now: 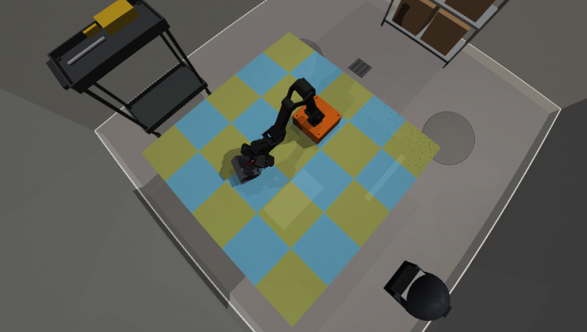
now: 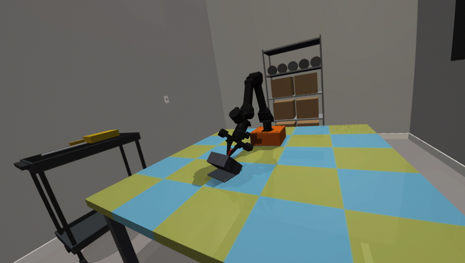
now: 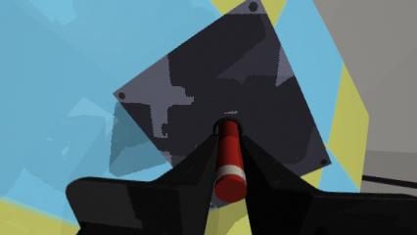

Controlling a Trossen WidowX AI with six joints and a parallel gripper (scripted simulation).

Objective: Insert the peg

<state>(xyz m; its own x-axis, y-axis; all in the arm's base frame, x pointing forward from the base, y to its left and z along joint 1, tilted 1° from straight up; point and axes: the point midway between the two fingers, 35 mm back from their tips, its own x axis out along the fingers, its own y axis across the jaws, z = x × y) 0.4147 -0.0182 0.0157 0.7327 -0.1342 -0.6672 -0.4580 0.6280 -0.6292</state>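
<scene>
Starting left, we have a black cart (image 1: 123, 47) (image 2: 84, 153) next to the surface (image 1: 292, 230) (image 2: 293, 176) (image 3: 44, 49), with a yellow block and a grey rod on top. Next we mark the dark sloped panel (image 1: 241, 170) (image 2: 220, 160) (image 3: 254, 64), tilted on the blue and olive checks, round fasteners at its corners. We see the red peg (image 1: 250, 163) (image 2: 230, 152) (image 3: 230, 152) leaning with the panel's slant, its lower end at the hole (image 3: 216, 128) and apparently inside; depth, can't tell. A white band rings it near the top end. We log the end effector (image 1: 251, 163) (image 2: 230, 153) (image 3: 228, 141) as nearly closed, fingers clamped on both sides of the peg, tips close to the panel face. Further right, we note the black arm (image 1: 283, 117) (image 2: 248, 94) bending up and over to its orange base (image 1: 318, 137) (image 2: 280, 138). Last, we tag a shelf rack (image 1: 416, 41) (image 2: 322, 81) holding brown boxes, off beyond the surface.
</scene>
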